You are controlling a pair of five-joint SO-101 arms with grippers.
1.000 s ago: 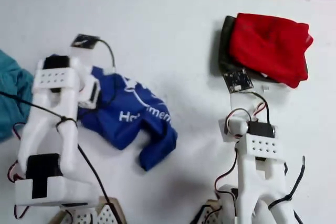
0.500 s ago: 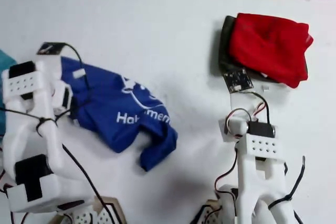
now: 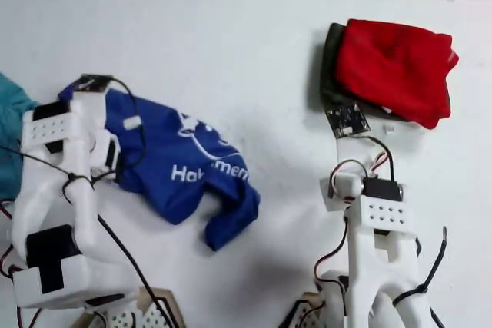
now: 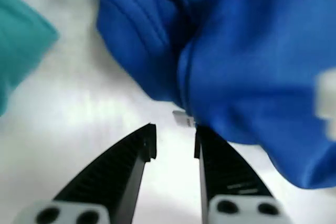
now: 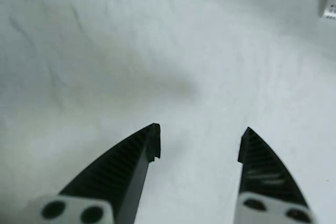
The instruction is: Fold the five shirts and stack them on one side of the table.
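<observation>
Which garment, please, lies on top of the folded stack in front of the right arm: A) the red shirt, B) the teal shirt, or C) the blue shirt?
A: the red shirt lies folded on a dark garment, while the blue shirt lies crumpled well apart from it.

The blue shirt (image 3: 184, 167) is soft matt cloth, the table (image 3: 231, 59) smooth and matt.

Blue shirt (image 3: 184, 167): solid blue, white print.
Red shirt (image 3: 392, 67): plain red.
Dark shirt (image 3: 330, 59): near-black.
Teal shirt (image 3: 9, 132): plain teal.
Table (image 3: 231, 51): white.
Left arm (image 3: 58, 190), right arm (image 3: 380, 243): white shells, black motor blocks, black cables.
Left gripper (image 4: 174, 140), right gripper (image 5: 198, 140): black, ribbed; white bases.
</observation>
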